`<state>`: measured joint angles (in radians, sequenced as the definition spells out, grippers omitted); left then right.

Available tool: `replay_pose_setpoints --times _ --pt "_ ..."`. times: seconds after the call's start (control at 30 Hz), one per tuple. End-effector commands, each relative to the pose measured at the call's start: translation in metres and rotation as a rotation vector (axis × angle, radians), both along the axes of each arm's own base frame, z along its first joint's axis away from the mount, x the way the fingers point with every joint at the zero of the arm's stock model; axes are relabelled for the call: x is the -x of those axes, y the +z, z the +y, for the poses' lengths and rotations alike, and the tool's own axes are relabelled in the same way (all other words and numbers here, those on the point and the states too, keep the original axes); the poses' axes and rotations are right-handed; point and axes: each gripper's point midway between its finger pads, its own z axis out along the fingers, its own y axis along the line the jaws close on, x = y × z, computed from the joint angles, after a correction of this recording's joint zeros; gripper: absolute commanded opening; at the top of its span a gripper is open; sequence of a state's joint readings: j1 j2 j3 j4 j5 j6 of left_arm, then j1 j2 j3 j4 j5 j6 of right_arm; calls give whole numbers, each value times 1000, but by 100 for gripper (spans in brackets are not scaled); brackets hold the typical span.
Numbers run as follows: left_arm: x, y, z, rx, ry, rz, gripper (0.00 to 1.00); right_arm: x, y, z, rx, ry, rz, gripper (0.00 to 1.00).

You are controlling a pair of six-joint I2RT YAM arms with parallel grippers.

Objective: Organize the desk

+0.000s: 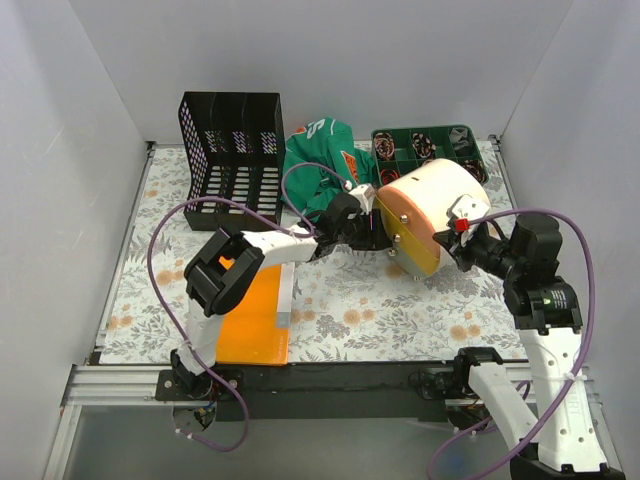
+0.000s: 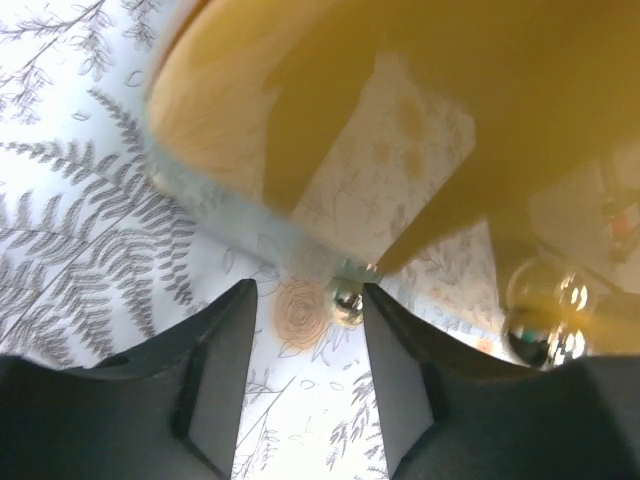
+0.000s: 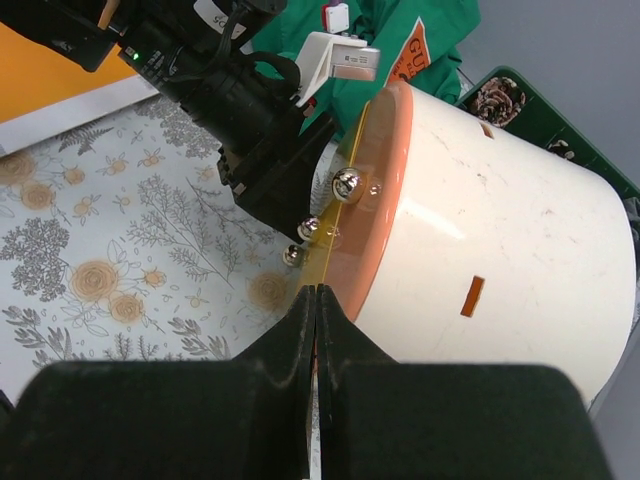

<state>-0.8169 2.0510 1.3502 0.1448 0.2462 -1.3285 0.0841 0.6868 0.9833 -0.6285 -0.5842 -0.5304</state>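
Desk: white cover with grey ferns and orange flowers, fills the workspace, black rim along the near edge.

Centre right, a cream drum lies on its side; its orange rim and translucent yellow lid face left and near. Three small metal studs sit on the lid.

Left gripper: jaws parted, holding nothing, right up at the lid face. One stud sits in the gap between the fingers; contact cannot be told.

Right gripper: fingers pressed together, holding nothing, above the drum.

Far left: black file rack, upright. Far centre: crumpled green garment. Far right: green compartment tray, just behind the drum. Near left: flat orange folder under the left arm.
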Motion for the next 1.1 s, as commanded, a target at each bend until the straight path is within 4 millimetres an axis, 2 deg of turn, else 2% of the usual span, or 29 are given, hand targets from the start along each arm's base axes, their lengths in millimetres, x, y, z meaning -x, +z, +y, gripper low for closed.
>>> replay_pose_setpoints --times 0.0,0.03,0.07,0.13,0.23,0.27,0.3,0.33,0.4,0.43,0.47,0.5,0.53,0.6,0.63,0.67,0.7,0.73,0.77,0.8,0.83,0.87,0.9,0.97,1.0,1.03,1.07 --pt "1 55 19 30 38 -143 48 3 1 6 -15 45 -15 1" --pt "2 58 26 14 42 -170 50 3 0 8 -16 57 -10 1" --pt "3 79 35 23 62 -211 51 5 -1 12 -23 87 0 1" --pt "10 76 52 -23 67 -243 55 8 -3 16 -21 121 14 1" --pt "20 98 83 -51 105 -309 59 13 -7 24 -29 192 66 2" --pt "25 97 93 -86 104 -327 61 12 -11 28 -40 224 97 3" --pt "26 116 107 -84 142 -371 63 13 -12 30 -38 241 105 7" --pt "32 106 120 -125 144 -376 69 13 -11 33 -29 268 103 8" --pt "37 102 148 -213 180 -405 77 12 -19 38 -13 297 141 14" --pt "44 106 166 -227 205 -426 82 17 -22 47 4 341 147 17" --pt "47 104 182 -268 234 -429 94 15 -26 53 27 367 155 20" --pt "49 105 195 -299 253 -451 98 13 -32 57 65 369 162 28" --pt "54 115 215 -307 304 -489 98 25 -37 75 96 449 165 34" --pt "59 117 237 -353 328 -520 98 26 -55 91 181 513 181 44" --pt "61 124 248 -365 353 -546 98 40 -62 109 216 605 178 47" --pt "66 129 260 -373 371 -568 98 41 -76 119 254 654 201 50" --pt "68 133 269 -384 398 -585 98 51 -83 132 312 759 147 58" --pt "68 133 279 -410 421 -601 98 55 -90 140 342 811 131 60" --pt "70 136 298 -433 492 -625 98 57 -104 148 383 870 134 64" --pt "71 137 316 -456 563 -641 98 68 -114 168 466 1026 23 68" --pt "71 141 329 -468 626 -649 98 70 -127 177 500 1083 7 69" --pt "75 147 337 -449 660 -662 98 71 -132 182 534 1124 -37 71" --pt "76 152 342 -439 687 -670 98 76 -134 196 567 1212 -153 74" --pt "79 163 356 -423 754 -691 98 73 -151 208 642 1266 -210 77" --pt "80 165 361 -426 773 -697 98 73 -144 223 653 1288 -253 77" --pt "81 167 365 -431 789 -705 98 70 -159 233 679 1313 -227 77" --pt "82 169 371 -437 816 -708 98 68 -162 242 689 1329 -242 77"
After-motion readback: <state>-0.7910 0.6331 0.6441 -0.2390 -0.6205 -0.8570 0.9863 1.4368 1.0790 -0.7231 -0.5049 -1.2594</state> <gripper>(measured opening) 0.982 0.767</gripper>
